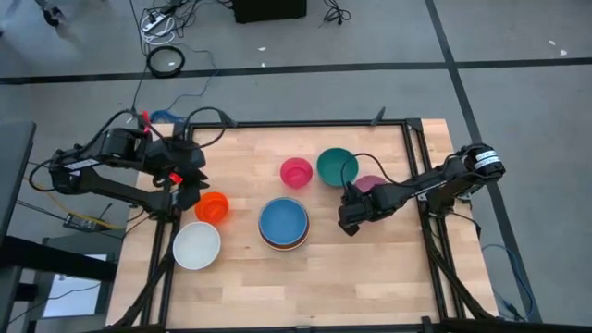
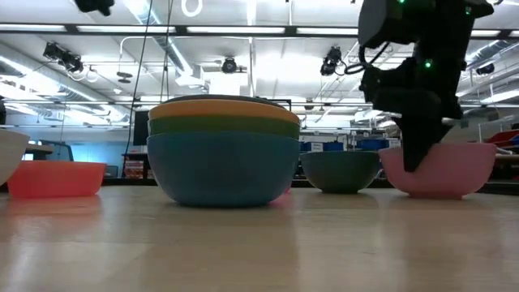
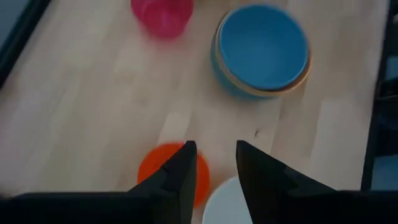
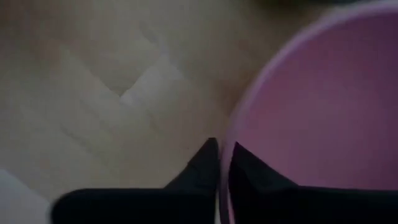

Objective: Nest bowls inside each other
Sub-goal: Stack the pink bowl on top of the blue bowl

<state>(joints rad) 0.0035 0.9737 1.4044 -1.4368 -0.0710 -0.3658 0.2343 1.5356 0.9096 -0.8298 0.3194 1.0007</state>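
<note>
My right gripper point(image 4: 224, 155) is at the right of the table, shut on the rim of a mauve bowl point(image 1: 371, 183) that stands on the table. Beside it are a teal bowl point(image 1: 337, 166) and a pink bowl point(image 1: 296, 172). A stack of nested bowls point(image 1: 284, 223), blue innermost, stands mid-table; its orange and green rims point(image 2: 223, 118) show in the low view. My left gripper point(image 3: 214, 149) hangs open above a red-orange bowl point(image 1: 213, 207) and a white bowl point(image 1: 197, 245), touching neither. My right gripper pinches the mauve bowl's rim point(image 4: 225, 140) on the bowl's near left side, one finger point(image 4: 202, 165) outside the wall and one point(image 4: 249, 171) inside. The fingers come steeply from above. The bowl stands upright with its base point(image 2: 438, 193) on the table.
The black frame rails point(image 1: 413, 148) run along the table's far and right edges. Bare wood point(image 1: 370, 277) lies along the near edge. Cables point(image 1: 166, 60) and floor lie beyond the far edge.
</note>
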